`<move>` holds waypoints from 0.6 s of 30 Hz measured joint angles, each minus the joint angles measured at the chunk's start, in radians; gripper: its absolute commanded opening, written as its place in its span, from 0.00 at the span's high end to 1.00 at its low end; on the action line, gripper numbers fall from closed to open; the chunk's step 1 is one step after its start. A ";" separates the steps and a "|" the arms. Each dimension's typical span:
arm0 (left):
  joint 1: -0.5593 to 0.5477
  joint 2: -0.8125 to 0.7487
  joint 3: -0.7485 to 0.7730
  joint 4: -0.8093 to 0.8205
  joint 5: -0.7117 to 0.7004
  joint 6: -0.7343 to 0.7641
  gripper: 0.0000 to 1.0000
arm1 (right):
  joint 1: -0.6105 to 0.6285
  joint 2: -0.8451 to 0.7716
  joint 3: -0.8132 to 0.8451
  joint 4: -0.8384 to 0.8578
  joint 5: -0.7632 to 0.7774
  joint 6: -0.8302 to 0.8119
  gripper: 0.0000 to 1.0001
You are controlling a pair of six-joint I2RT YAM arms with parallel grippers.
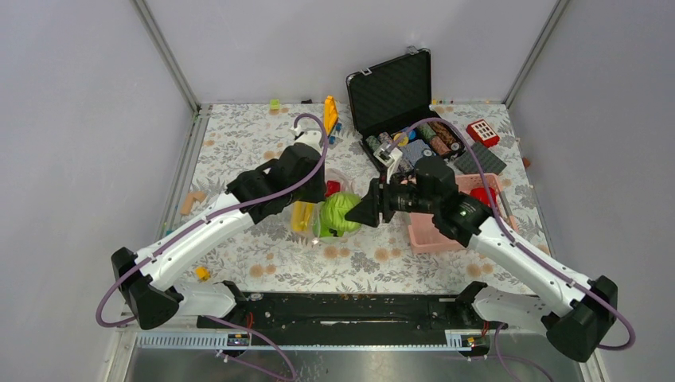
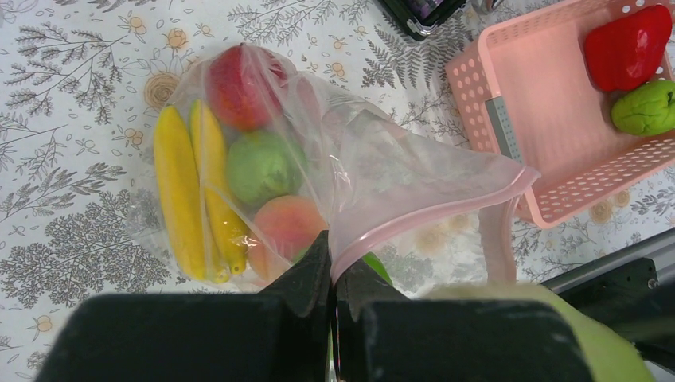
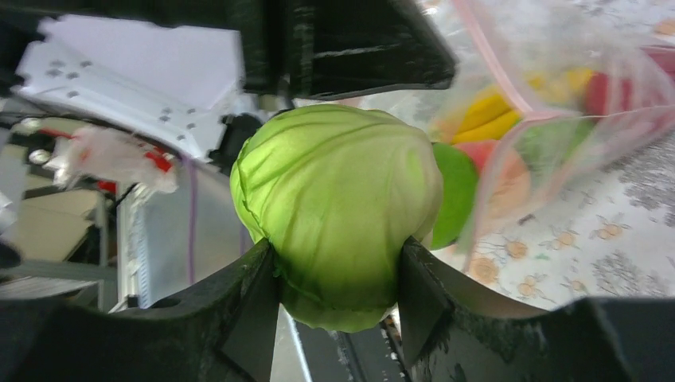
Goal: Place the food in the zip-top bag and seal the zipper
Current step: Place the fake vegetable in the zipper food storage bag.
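Note:
The clear zip-top bag (image 2: 382, 171) lies on the floral table with its mouth lifted. Inside are yellow bananas (image 2: 179, 191), a red piece (image 2: 239, 83), a green piece (image 2: 259, 167) and a peach piece (image 2: 286, 227). My left gripper (image 2: 333, 274) is shut on the pink zipper strip (image 2: 446, 211) and holds the mouth up. My right gripper (image 3: 338, 278) is shut on a pale-green cabbage (image 3: 338, 211), which hangs just at the bag's mouth; it shows in the top view (image 1: 341, 213). A red pepper (image 2: 629, 48) and a green fruit (image 2: 646, 110) lie in the pink basket (image 2: 517, 87).
An open black case (image 1: 394, 91) with poker chips stands at the back. A grey baseplate (image 1: 480, 161) and a red block (image 1: 483, 132) lie right of it. Small blocks sit near the back edge (image 1: 330, 114) and at the left (image 1: 191, 203).

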 measured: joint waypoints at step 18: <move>0.002 -0.043 -0.004 0.018 0.119 0.011 1.00 | 0.229 0.234 0.141 -0.117 0.874 0.058 0.70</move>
